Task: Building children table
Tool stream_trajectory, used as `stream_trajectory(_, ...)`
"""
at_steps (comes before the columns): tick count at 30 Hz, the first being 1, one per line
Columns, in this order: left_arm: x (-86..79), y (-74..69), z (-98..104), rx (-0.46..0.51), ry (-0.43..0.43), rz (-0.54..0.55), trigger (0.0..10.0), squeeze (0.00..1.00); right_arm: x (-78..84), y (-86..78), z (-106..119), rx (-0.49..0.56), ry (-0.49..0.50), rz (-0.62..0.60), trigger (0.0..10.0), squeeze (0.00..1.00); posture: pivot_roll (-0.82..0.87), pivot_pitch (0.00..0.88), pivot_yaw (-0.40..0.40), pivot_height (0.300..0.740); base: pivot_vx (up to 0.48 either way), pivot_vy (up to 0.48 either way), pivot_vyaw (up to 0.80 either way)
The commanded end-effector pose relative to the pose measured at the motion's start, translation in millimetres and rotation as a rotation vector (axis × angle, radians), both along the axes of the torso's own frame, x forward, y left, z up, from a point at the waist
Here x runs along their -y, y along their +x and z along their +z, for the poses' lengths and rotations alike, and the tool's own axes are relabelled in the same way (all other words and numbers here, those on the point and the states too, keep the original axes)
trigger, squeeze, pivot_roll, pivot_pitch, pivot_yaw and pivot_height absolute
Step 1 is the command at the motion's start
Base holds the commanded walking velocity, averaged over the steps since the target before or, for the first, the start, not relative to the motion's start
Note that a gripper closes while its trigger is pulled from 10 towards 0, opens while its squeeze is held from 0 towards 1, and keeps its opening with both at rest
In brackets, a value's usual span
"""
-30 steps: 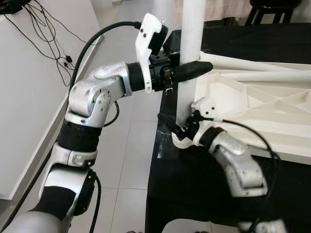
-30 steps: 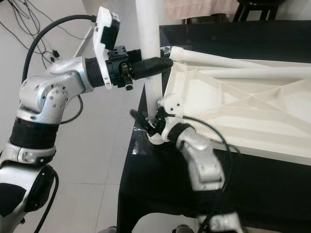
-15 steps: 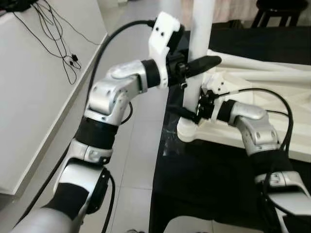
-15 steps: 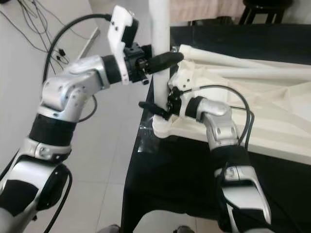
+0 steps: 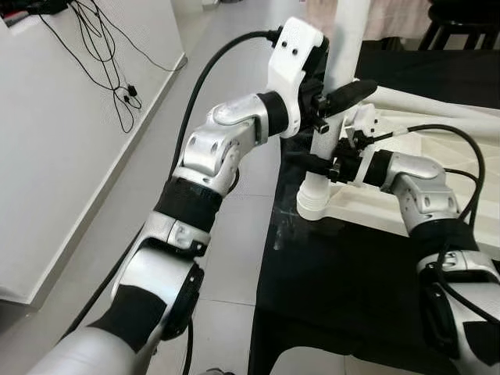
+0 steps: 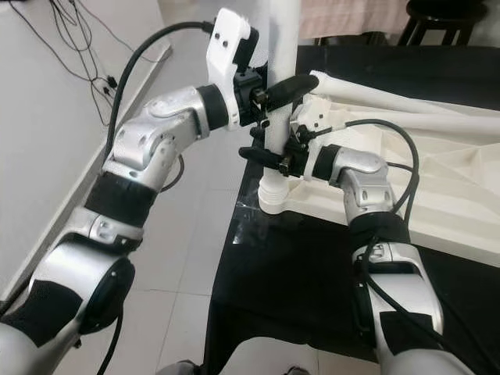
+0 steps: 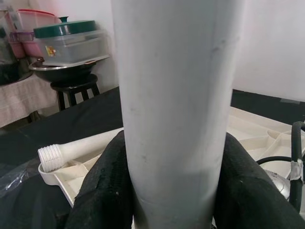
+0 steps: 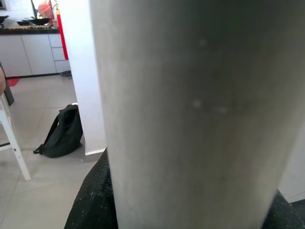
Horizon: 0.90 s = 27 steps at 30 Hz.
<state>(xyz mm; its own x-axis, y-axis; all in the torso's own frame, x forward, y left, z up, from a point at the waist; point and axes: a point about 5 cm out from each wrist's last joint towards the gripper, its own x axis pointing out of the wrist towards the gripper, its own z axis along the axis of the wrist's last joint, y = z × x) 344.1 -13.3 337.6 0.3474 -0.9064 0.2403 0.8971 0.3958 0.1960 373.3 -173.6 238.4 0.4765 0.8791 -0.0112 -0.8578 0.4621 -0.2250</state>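
A white table leg stands upright in the upper middle of the head views, a plain round tube whose ribbed lower end sits in the corner socket of a white plastic tabletop. The tabletop lies upside down, ribbed underside up, on a black table that takes up the right and lower part of the frame. Two more white legs lie across the tabletop towards the upper right.

The left gripper comes in from the upper left and is closed around the leg well above the socket, one black finger crossing in front of the tube. Just below it the right gripper reaches in from the right and also clasps the leg, its fingers closed on either side of the tube.

The left wrist view adds what the head views lack: the leg close up between two black pads, a loose leg with a threaded end on the tabletop, and a stool bearing lidded containers. The right wrist view shows the leg very near, with a black backpack on a tiled floor and kitchen cabinets behind.
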Motion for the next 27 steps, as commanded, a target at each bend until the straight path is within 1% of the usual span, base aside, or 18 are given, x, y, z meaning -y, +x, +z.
stream_trajectory(1,52.2,-30.4,-4.2,0.014,0.069,-0.216,10.0,1.00,-56.9,-1.8,-12.4,-0.009,-0.046,0.172,0.0,0.00,-0.01,0.144,0.123,0.740,0.000,0.000,0.00)
stream_trajectory(3,51.6,-29.3,-3.3,0.005,0.058,-0.210,10.0,1.00,-56.5,-1.8,-13.7,-0.011,-0.042,0.160,0.0,0.00,-0.01,0.144,0.124,0.740,0.000,0.000,0.00)
stream_trajectory(6,49.6,-25.0,0.0,0.002,0.039,-0.162,10.0,1.00,-54.4,-0.8,-18.4,-0.014,-0.047,0.110,0.0,0.00,-0.02,0.147,0.122,0.740,0.000,0.000,0.00)
stream_trajectory(7,46.1,-24.6,3.2,-0.006,0.030,-0.157,10.0,0.00,-52.7,1.2,-22.0,-0.031,-0.039,0.037,0.0,0.00,-0.02,0.148,0.118,0.740,0.000,0.000,0.00)
stream_trajectory(9,46.1,-24.6,3.2,-0.006,0.030,-0.157,10.0,0.00,-52.7,1.2,-22.0,-0.031,-0.039,0.037,0.0,0.00,-0.02,0.148,0.118,0.740,0.000,0.000,0.00)
stream_trajectory(10,34.5,-22.2,9.0,-0.014,0.007,-0.114,10.0,0.00,-55.1,-0.5,-39.3,-0.081,0.047,-0.457,0.0,0.00,-0.02,0.150,0.078,0.740,0.000,0.000,0.00)
stream_trajectory(11,34.5,-22.2,9.0,-0.014,0.007,-0.114,10.0,0.00,-55.1,-0.5,-39.3,-0.081,0.047,-0.457,0.0,0.00,-0.02,0.150,0.078,0.740,0.000,0.000,0.00)
stream_trajectory(12,29.7,-21.4,11.0,-0.014,0.000,-0.094,10.0,0.00,-47.6,-7.8,-46.4,-0.098,0.098,-0.751,0.0,0.00,-0.01,0.152,0.072,0.740,0.000,0.000,0.00)
stream_trajectory(13,22.4,-19.9,14.1,-0.013,-0.009,-0.071,10.0,0.00,-55.8,-33.6,-58.7,-0.120,0.094,-0.830,0.0,0.00,-0.01,0.159,0.074,0.740,0.000,0.000,0.00)
stream_trajectory(14,22.4,-19.9,14.1,-0.013,-0.009,-0.071,10.0,0.00,-55.8,-33.6,-58.7,-0.120,0.094,-0.830,0.0,0.00,-0.01,0.159,0.074,0.740,0.000,0.000,0.00)
stream_trajectory(15,15.2,-18.7,16.1,-0.008,-0.014,-0.054,10.0,0.00,-68.1,-54.8,-67.5,-0.161,0.115,-0.811,0.0,0.00,-0.01,0.170,0.076,0.740,0.000,0.000,0.00)
stream_trajectory(16,9.0,-18.2,17.7,-0.003,-0.018,-0.039,10.0,0.00,-76.7,-65.7,-71.8,-0.159,0.114,-0.761,0.0,0.00,-0.02,0.156,0.091,0.740,0.000,0.000,0.00)
stream_trajectory(18,9.0,-18.2,17.7,-0.003,-0.018,-0.039,10.0,0.00,-76.7,-65.7,-71.8,-0.159,0.114,-0.761,0.0,0.00,-0.02,0.156,0.091,0.740,0.000,0.000,0.00)
stream_trajectory(19,2.2,-18.8,19.0,0.000,-0.028,-0.022,10.0,0.00,-78.5,-67.8,-74.4,-0.148,0.128,-0.766,0.0,0.00,-0.02,0.154,0.095,0.740,0.000,0.000,0.00)
stream_trajectory(20,2.2,-18.8,19.0,0.000,-0.028,-0.022,10.0,0.00,-78.5,-67.8,-74.4,-0.148,0.128,-0.766,0.0,0.00,-0.02,0.154,0.095,0.740,0.000,0.000,0.00)
stream_trajectory(21,-5.6,-24.2,16.1,0.006,-0.028,-0.021,10.0,0.00,-73.9,-57.7,-71.0,-0.126,0.135,-0.784,0.0,0.00,-0.02,0.141,0.095,0.740,0.000,0.000,0.00)
stream_trajectory(22,-7.5,-25.7,15.2,0.007,-0.027,-0.022,10.0,0.00,-72.9,-55.2,-70.0,-0.122,0.137,-0.787,0.0,0.00,-0.02,0.141,0.095,0.740,0.000,0.000,0.00)
stream_trajectory(27,-13.3,-30.9,14.8,0.009,-0.019,-0.024,10.0,0.00,-74.7,-52.8,-63.7,-0.125,0.143,-0.805,0.0,0.00,-0.02,0.139,0.092,0.740,0.000,0.000,0.00)
